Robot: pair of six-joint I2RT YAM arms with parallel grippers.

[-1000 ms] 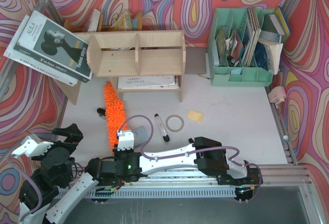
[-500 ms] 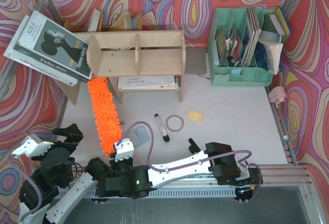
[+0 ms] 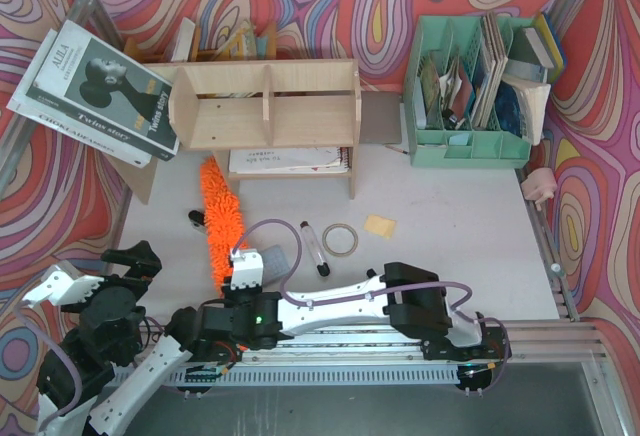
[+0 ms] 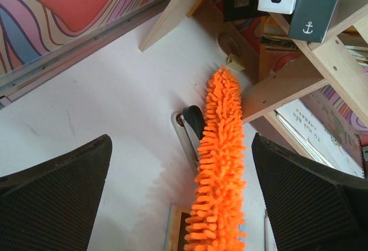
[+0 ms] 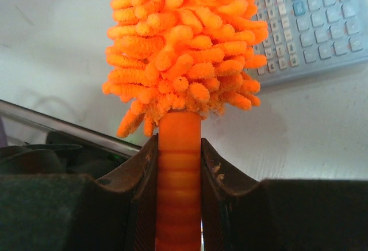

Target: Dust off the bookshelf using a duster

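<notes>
gripping the light, floppy duster by its slick thin handle, the right gripper is pointing it toward the bookshelf's near left leg; the left gripper is gaping, empty.

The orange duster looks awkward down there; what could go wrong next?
The duster tip lies close to the bookshelf leg, so it may snag there. The right gripper pinches only the thin handle, which might twist. A sweep could knock the calculator.

Black-jointed arms wear white shells, lilac cables and seemingly textured black pincer pads.
</notes>
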